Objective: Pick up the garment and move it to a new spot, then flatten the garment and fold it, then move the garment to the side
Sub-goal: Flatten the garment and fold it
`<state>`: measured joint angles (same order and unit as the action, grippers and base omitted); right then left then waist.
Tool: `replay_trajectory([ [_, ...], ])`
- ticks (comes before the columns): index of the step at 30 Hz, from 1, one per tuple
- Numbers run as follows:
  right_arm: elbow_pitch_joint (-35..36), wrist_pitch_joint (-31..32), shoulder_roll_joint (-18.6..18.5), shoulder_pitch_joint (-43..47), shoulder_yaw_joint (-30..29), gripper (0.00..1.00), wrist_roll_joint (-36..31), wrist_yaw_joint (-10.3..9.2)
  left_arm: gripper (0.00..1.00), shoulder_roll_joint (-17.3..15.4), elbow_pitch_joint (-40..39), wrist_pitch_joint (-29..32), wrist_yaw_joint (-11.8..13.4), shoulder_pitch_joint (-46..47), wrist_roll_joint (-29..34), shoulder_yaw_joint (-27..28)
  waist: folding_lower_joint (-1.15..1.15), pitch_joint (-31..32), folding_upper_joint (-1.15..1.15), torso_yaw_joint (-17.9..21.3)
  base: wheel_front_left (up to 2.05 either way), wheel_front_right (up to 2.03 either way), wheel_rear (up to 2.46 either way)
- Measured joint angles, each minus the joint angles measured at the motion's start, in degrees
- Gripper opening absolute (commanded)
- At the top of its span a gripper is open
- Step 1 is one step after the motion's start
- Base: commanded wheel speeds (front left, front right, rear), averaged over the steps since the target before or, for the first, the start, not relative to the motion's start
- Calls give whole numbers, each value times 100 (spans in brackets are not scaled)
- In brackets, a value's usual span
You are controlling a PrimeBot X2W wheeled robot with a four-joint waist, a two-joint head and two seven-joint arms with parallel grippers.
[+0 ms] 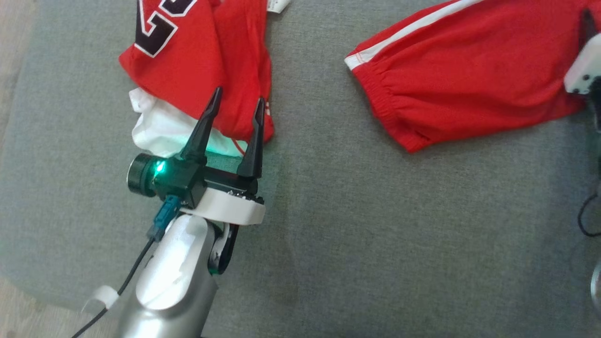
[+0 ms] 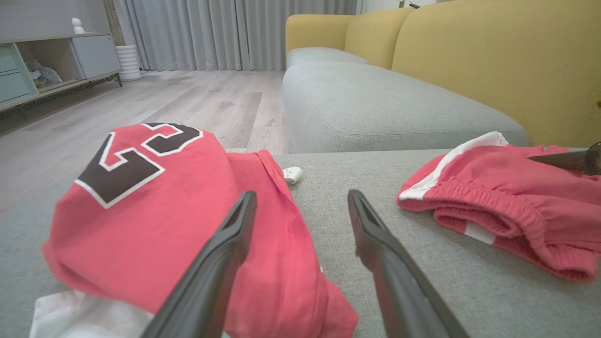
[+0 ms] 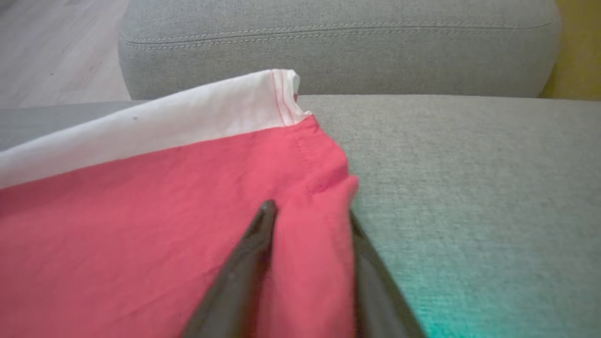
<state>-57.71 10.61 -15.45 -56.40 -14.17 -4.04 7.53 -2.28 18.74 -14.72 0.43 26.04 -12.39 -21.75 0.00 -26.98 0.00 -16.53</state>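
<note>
Left gripper point(image 1: 238, 96) is held wide apart over the lower edge of the red numbered jersey point(image 1: 188, 61) on the grey cushion point(image 1: 352, 211). Red shorts point(image 1: 469, 70) are laid off to the right. A fold at their edge is straddled by the right gripper point(image 3: 310, 211), but tbh whether it's properly pinched can't be told.

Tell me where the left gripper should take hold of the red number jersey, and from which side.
Grip the red jersey at its near fold, the raised ridge draped over the white lining. Come from the robot's side, low over the grey cushion: the open left gripper points at that fold, which probably stands high enough to pinch.
</note>
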Motion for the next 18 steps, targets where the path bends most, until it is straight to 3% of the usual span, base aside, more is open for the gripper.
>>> replay_trajectory([
  [9,-370,-515,-119,184,542,0,613,0,100,13,90,0,-2,-25,78,121,0,319,0,246,0,0,0],
  [14,-408,-688,-419,559,541,0,924,0,100,13,132,0,-46,-142,119,177,0,605,0,414,0,0,0],
  [18,-511,-777,-837,829,170,0,967,0,100,13,148,0,-46,-311,136,178,-1,810,0,525,0,0,0],
])
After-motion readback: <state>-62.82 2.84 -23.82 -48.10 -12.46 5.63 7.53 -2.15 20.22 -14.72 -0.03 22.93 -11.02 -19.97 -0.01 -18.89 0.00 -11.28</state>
